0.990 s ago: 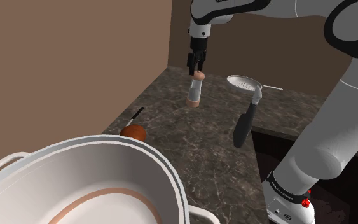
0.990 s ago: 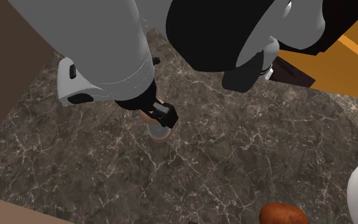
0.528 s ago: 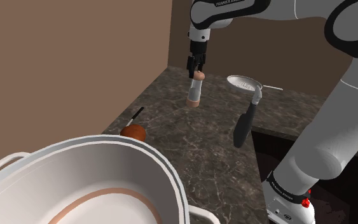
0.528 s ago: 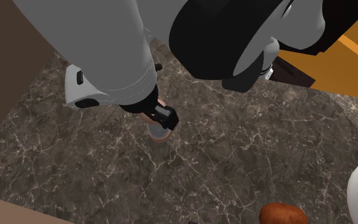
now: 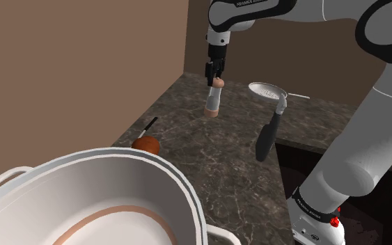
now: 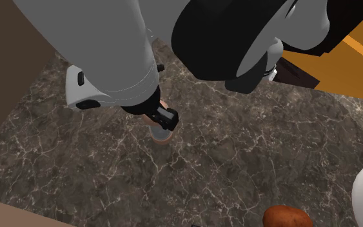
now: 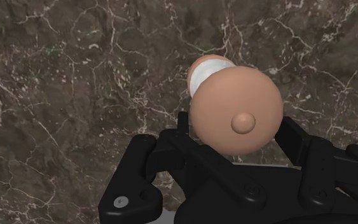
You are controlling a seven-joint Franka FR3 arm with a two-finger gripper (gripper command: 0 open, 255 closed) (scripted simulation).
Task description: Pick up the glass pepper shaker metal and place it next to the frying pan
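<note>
Shoulder view: we look over the dark veined counter [image 5: 215, 167].
The big white pot [image 5: 184, 198], a tan ring inside it, sits well apart from the frying pan [image 5: 266, 90]; near the pan, the gripper's open fingers stand around the pepper shaker's cap.

Shoulder view: taken from beside and a little behind the arm's base [image 5: 317, 209], aimed down and across the dark marble counter [image 5: 215, 167] toward a brown wall [image 5: 83, 69], with a large white pot [image 5: 118, 202] close under the lens. Second exterior view: set high and very near the arm [image 6: 102, 51] — apparently looking almost straight down on the same counter. Wrist view: looking along the gripper [image 7: 234, 130], close above the marble. Shared by all three — the shaker [image 5: 214, 97] and the counter around it.
</note>
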